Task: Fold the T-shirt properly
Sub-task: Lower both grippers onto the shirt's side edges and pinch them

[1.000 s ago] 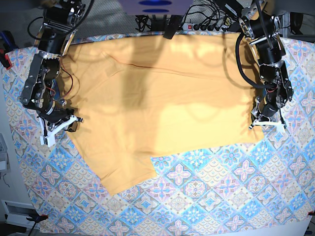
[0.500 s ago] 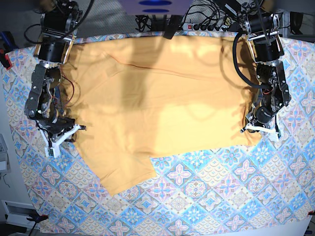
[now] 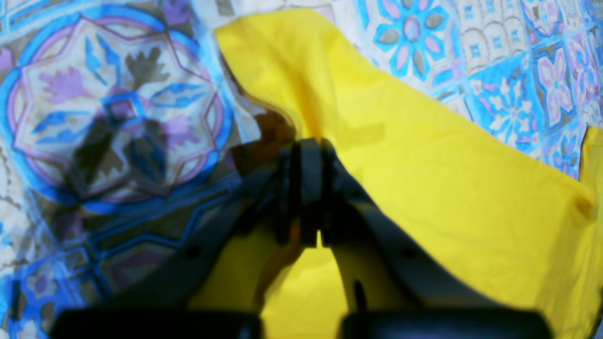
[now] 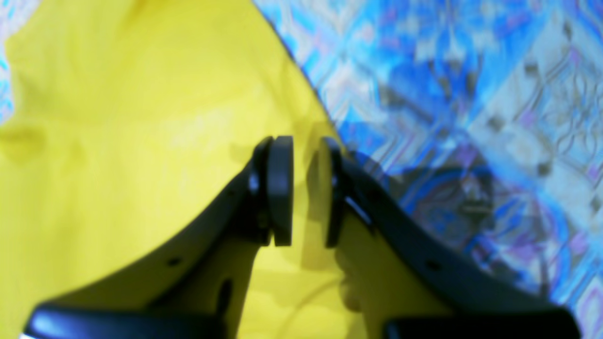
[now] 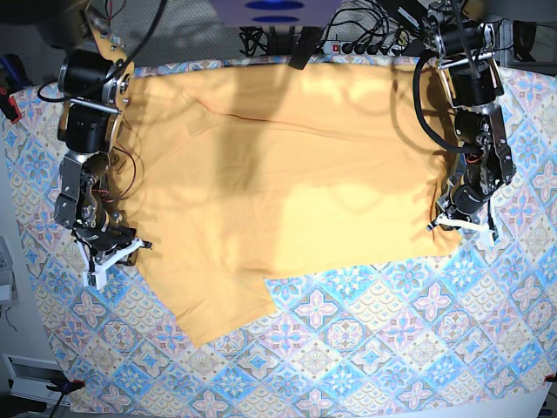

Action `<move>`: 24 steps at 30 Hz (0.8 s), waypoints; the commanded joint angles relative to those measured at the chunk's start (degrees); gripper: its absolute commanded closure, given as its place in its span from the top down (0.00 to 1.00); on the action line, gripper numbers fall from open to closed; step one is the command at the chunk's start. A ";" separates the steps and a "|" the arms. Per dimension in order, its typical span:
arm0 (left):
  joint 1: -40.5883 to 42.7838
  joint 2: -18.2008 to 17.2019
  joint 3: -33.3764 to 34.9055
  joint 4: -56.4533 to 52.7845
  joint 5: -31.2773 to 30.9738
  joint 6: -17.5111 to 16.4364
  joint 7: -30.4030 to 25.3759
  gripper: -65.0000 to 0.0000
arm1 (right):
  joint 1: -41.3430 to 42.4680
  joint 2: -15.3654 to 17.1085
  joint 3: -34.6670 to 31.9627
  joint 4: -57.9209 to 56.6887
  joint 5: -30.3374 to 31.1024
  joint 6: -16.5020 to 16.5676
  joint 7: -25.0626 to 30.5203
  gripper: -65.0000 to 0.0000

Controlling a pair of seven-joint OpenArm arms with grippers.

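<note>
The pale orange-yellow T-shirt [image 5: 278,174] lies spread flat on the patterned tablecloth [image 5: 374,348], with one sleeve pointing toward the front left. My left gripper [image 5: 461,225] is at the shirt's right front corner. In the left wrist view it [image 3: 306,188] is shut, with the shirt's edge [image 3: 424,165] pinched at its tips. My right gripper [image 5: 109,259] is at the shirt's left edge. In the right wrist view its jaws [image 4: 307,188] stand a narrow gap apart over the shirt's edge [image 4: 118,117], holding nothing.
Cables and a power strip [image 5: 365,43] run along the table's left edge. A red clamp [image 5: 9,109] sits at the far left. The tablecloth shows in both wrist views [image 3: 118,108] [image 4: 447,94].
My right gripper has moved toward the front along the shirt's left edge. My left gripper has shifted slightly inward onto the shirt's right corner.
</note>
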 commanded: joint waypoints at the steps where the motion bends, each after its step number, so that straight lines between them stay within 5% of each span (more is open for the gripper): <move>1: -1.11 -0.59 -0.16 1.00 -0.60 -0.36 -0.75 0.00 | 2.03 1.12 0.09 -0.33 0.19 -0.20 1.63 0.18; 8: -1.11 -0.42 -0.07 1.00 -0.60 -0.36 -0.75 0.00 | 3.61 1.21 0.09 -3.93 0.10 -0.20 4.09 0.41; 16: -1.11 -0.42 -0.07 1.00 -0.60 -0.36 -0.75 0.00 | 3.43 1.21 -8.70 -4.20 0.19 -0.12 6.03 0.41; 24: 0.03 -0.51 -0.07 1.00 -0.60 -0.36 -0.75 0.00 | 3.34 1.21 -9.32 -11.23 0.19 -0.12 9.54 0.41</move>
